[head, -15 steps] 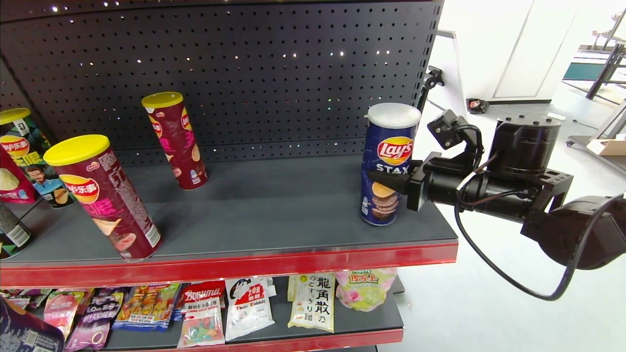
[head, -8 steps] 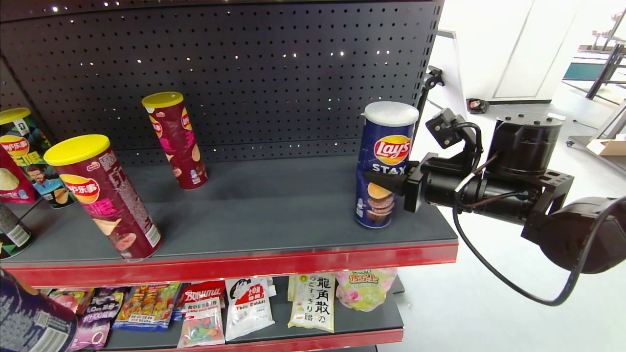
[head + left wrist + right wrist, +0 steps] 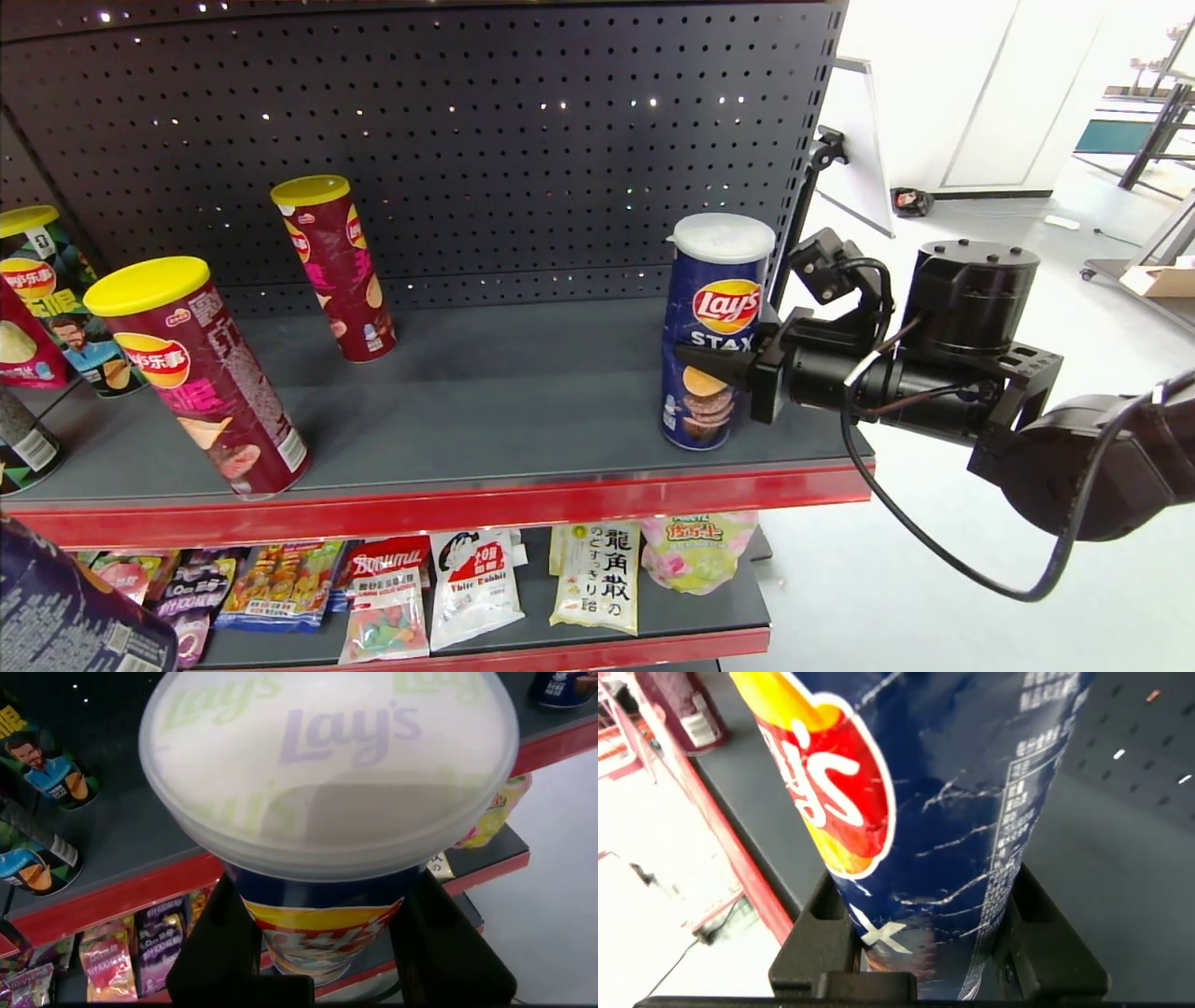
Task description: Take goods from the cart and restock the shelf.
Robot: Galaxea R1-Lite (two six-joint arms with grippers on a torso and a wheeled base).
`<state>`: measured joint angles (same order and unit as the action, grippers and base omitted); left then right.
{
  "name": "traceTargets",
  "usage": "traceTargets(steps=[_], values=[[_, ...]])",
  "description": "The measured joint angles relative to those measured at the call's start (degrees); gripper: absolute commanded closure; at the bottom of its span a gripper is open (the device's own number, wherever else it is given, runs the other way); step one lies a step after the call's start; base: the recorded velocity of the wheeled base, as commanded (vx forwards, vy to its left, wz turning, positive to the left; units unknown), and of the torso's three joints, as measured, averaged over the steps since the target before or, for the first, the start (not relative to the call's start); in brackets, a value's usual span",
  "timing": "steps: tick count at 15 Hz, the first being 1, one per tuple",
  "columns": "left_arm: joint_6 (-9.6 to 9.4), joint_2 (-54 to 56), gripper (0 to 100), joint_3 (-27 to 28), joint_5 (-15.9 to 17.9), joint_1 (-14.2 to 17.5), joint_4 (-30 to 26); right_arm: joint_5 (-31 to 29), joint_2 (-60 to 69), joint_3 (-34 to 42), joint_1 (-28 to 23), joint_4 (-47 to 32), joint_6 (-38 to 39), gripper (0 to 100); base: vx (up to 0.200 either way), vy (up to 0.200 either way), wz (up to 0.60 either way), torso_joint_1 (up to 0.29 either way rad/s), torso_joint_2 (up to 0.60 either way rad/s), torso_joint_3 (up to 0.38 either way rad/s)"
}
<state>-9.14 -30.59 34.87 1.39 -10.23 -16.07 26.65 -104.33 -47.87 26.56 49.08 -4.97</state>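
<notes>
Shelf [image 3: 523, 401] of dark grey metal with a red front lip, backed by a black pegboard panel [image 3: 467, 140]. Near its right end, close to the front lip, is a blue crisp can [image 3: 714, 308] with a cloudy white plastic lid. Its label carries a round red-and-yellow logo, a white word below that, and a picture of stacked crisps. The can is close to upright, leaning a little. Whether its base touches the shelf board cannot be told.

The right hand [image 3: 711, 362] comes in from the right and is closed on this can at mid-height, one black finger on each side of it.

The left hand [image 3: 327, 943] grips a second blue can [image 3: 327, 756] around its body, below a pale lid with faint embossed lettering. This can is held low in front of the shelving, at the left.

Further left on the shelf stand two maroon cans with yellow lids, one near the front [image 3: 196, 373] and one near the back [image 3: 336, 271], well apart from the blue crisp can. Both have a red-and-yellow logo and a crisp picture.

On the lower shelf [image 3: 691, 644], bright printed snack packets [image 3: 467, 588] lie side by side.
</notes>
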Motion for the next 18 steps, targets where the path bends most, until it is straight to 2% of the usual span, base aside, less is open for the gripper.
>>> traceTargets(steps=[7,18], values=[[-0.07,0.07,100,-0.04,-0.57,0.04,0.0,0.09,-2.51,-0.99,2.34,0.4,-0.28,100,0.0,0.0,0.0,0.0,0.0,0.0],[-0.1,0.66,100,-0.15,-0.6,0.04,-0.02,-0.07,-1.02,-0.41,2.68,0.07,-0.3,100,0.0,0.0,0.0,0.0,0.0,0.0]])
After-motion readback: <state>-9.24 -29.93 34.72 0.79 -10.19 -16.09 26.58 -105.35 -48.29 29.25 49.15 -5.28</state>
